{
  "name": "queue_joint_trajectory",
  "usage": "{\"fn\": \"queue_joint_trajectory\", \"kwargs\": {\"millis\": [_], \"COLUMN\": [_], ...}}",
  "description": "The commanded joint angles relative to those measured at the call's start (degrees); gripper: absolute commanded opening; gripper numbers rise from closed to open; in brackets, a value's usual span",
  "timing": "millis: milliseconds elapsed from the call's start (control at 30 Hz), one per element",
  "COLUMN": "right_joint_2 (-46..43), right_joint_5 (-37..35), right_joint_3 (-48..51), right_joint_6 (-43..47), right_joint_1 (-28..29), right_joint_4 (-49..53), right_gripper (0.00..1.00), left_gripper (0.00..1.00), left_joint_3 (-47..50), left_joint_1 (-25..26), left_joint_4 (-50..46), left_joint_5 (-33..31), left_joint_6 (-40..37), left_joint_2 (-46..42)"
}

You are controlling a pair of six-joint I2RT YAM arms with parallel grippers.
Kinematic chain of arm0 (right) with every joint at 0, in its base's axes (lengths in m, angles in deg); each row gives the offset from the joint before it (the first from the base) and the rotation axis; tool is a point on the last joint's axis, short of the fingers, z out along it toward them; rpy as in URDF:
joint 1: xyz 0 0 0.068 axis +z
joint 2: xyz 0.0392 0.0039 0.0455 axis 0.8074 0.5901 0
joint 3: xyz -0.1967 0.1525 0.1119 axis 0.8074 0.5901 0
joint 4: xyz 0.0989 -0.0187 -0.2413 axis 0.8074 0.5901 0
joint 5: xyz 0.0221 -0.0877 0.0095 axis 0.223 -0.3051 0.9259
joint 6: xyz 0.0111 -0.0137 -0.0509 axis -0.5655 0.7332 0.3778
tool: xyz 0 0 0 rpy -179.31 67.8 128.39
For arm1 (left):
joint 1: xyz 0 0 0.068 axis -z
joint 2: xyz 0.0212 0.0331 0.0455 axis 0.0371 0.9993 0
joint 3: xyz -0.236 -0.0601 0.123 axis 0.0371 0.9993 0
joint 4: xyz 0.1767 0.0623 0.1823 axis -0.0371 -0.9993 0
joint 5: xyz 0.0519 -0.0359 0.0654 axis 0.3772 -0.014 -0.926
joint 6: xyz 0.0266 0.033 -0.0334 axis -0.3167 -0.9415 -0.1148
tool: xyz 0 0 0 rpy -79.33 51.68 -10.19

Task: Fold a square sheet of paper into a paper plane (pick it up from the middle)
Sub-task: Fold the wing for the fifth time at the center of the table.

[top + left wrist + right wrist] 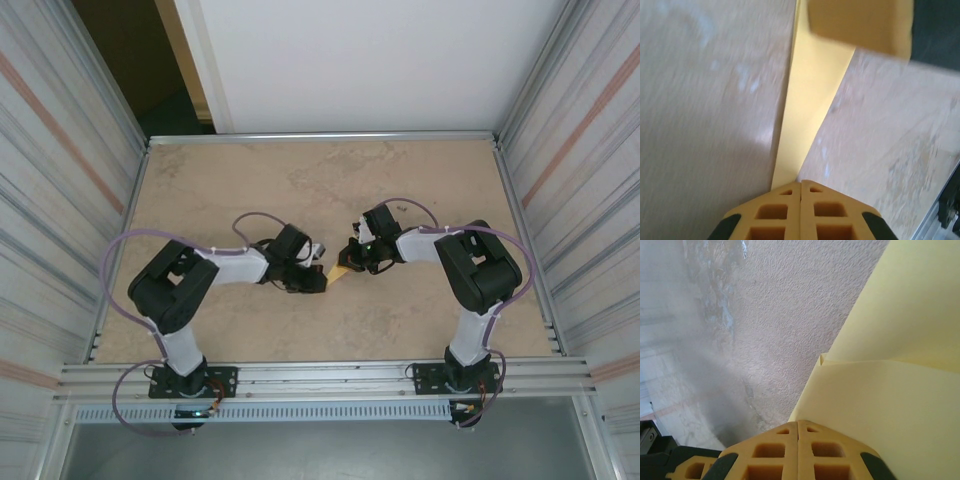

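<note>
Beige marbled table (250, 180), with ribbed metal walls (60, 150) on either side. At mid-table, the paper plane (340, 272) is a narrow pale-yellow folded strip that spans the gap between both grippers. Left gripper (801, 184): jaws pressed together, pinching the plane's narrow end. Right gripper (798, 423): jaws likewise clenched on the wider folded end.
</note>
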Motion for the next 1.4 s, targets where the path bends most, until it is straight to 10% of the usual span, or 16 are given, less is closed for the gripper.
{"fn": "queue_joint_trajectory", "kwargs": {"millis": [0, 300, 1367], "right_joint_2": [4.9, 2.0, -5.2], "right_joint_5": [-8.2, -6.5, -6.2], "right_joint_3": [2.8, 2.7, -4.7], "right_joint_6": [2.2, 2.8, 7.7], "right_joint_1": [-0.4, 1.6, -0.4], "right_joint_4": [8.4, 7.0, 12.6], "right_gripper": [0.04, 0.04, 0.05], "left_gripper": [0.02, 0.03, 0.00], "left_joint_3": [6.3, 2.2, -8.0], "left_joint_1": [-0.4, -1.7, -0.2], "left_joint_4": [-7.2, -2.0, -8.2], "left_joint_5": [-0.5, -0.7, -5.2], "left_joint_6": [1.3, 2.1, 2.9], "left_joint_2": [-2.9, -14.3, 7.9]}}
